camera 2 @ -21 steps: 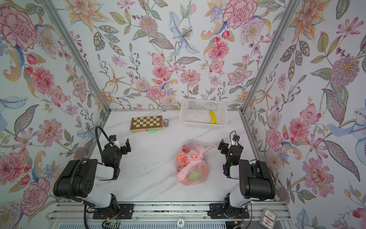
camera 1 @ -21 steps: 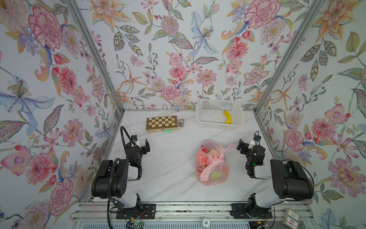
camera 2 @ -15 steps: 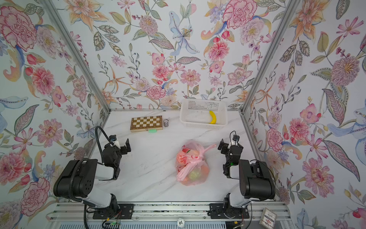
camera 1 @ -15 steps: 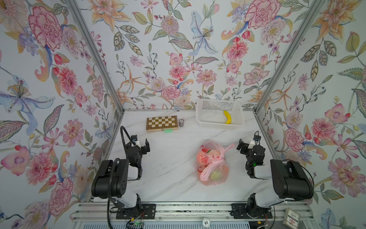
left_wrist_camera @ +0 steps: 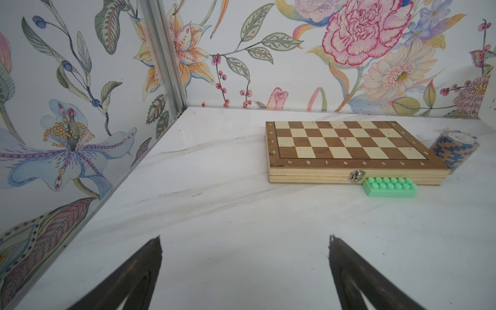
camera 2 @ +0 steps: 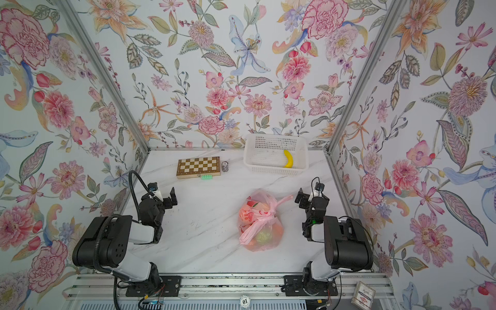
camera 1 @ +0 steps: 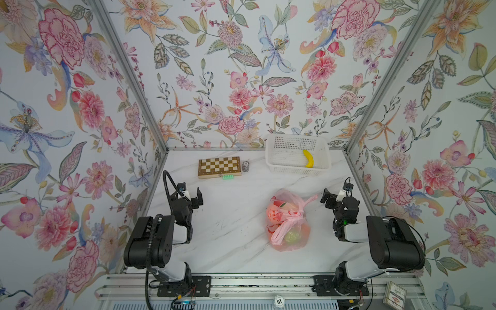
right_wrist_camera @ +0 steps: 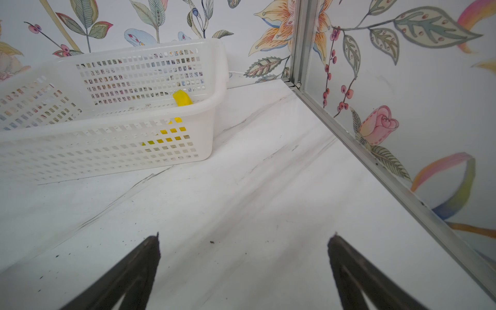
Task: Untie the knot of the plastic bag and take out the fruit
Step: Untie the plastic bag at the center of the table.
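The pink translucent plastic bag point(camera 1: 287, 241) point(camera 2: 276, 243) lies on the marble table, right of centre, in both top views. Its knot point(camera 1: 294, 215) point(camera 2: 269, 214) is tied, with one handle end pointing toward the right arm. Through the plastic I see fruit: a green one point(camera 1: 291, 236) point(camera 2: 261, 236) and orange-red shapes point(camera 1: 276, 212). My left gripper point(camera 1: 191, 194) point(left_wrist_camera: 245, 241) is open and empty, far to the left of the bag. My right gripper point(camera 1: 335, 194) point(right_wrist_camera: 245, 239) is open and empty, just right of the bag and apart from it. Neither wrist view shows the bag.
A white perforated basket point(camera 1: 296, 167) point(right_wrist_camera: 112, 134) with a yellow banana point(camera 1: 308, 158) stands at the back right. A wooden chessboard box point(camera 1: 219, 167) point(left_wrist_camera: 349, 145), a green toy brick point(camera 1: 228, 177) point(left_wrist_camera: 389, 188) and a small patterned cylinder point(camera 1: 245, 166) sit at the back left. Flowered walls enclose three sides.
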Controlling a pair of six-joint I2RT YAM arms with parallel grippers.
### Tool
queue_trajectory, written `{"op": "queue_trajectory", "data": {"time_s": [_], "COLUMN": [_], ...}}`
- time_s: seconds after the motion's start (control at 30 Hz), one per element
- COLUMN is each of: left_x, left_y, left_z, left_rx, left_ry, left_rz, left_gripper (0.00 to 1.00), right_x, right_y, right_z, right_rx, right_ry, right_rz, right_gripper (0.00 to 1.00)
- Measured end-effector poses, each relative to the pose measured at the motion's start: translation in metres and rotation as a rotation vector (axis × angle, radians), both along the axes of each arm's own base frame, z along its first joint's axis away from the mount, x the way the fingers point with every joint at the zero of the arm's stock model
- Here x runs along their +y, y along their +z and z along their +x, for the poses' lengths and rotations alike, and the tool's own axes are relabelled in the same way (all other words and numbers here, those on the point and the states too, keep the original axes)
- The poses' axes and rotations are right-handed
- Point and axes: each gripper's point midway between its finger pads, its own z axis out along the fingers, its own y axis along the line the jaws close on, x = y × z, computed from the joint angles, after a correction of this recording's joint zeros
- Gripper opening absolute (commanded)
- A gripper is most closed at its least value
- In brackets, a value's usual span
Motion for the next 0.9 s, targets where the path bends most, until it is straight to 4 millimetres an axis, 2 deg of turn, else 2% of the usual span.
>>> {"op": "queue_trajectory", "data": {"time_s": [0.1,0.2,0.23,0.37,0.5,0.57,0.67,0.77,0.87,0.9], "left_x": [0.0,0.001,0.001,0.003,-0.001,-0.006,-0.024,-0.057,-0.097,-0.117], "left_y": [-0.003,-0.002,0.004,0.04,0.077,0.103,0.15,0.19,0.205,0.207], "left_z": [-0.008,-0.017,-0.018,-0.023,-0.024,-0.019,-0.011,-0.005,-0.004,-0.005], "left_rx": [-0.005,-0.01,-0.023,-0.105,-0.156,-0.179,-0.213,-0.22,-0.175,-0.14], "left_ry": [0.003,0.007,0.01,0.031,0.049,0.046,-0.004,-0.12,-0.257,-0.323], "left_rz": [0.001,0.001,0.001,0.002,-0.027,-0.076,-0.169,-0.281,-0.355,-0.377], "left_gripper": [0.99,0.98,0.98,0.94,0.85,0.83,0.78,0.73,0.69,0.68], "right_x": [0.0,-0.002,-0.002,0.002,0.005,0.01,0.027,0.05,0.08,0.091], "right_y": [0.008,0.039,0.055,0.11,0.157,0.178,0.206,0.216,0.211,0.206], "right_z": [-0.002,-0.007,-0.011,-0.031,-0.047,-0.058,-0.078,-0.096,-0.111,-0.116], "right_rx": [-0.011,-0.077,-0.112,-0.214,-0.234,-0.231,-0.205,-0.139,-0.008,0.043], "right_ry": [-0.002,-0.016,-0.023,-0.037,-0.048,-0.036,0.026,0.115,0.215,0.248], "right_rz": [-0.001,-0.009,-0.013,0.008,0.107,0.162,0.27,0.364,0.455,0.478], "right_gripper": [0.99,0.99,0.99,0.99,0.96,0.93,0.84,0.76,0.72,0.71]}}
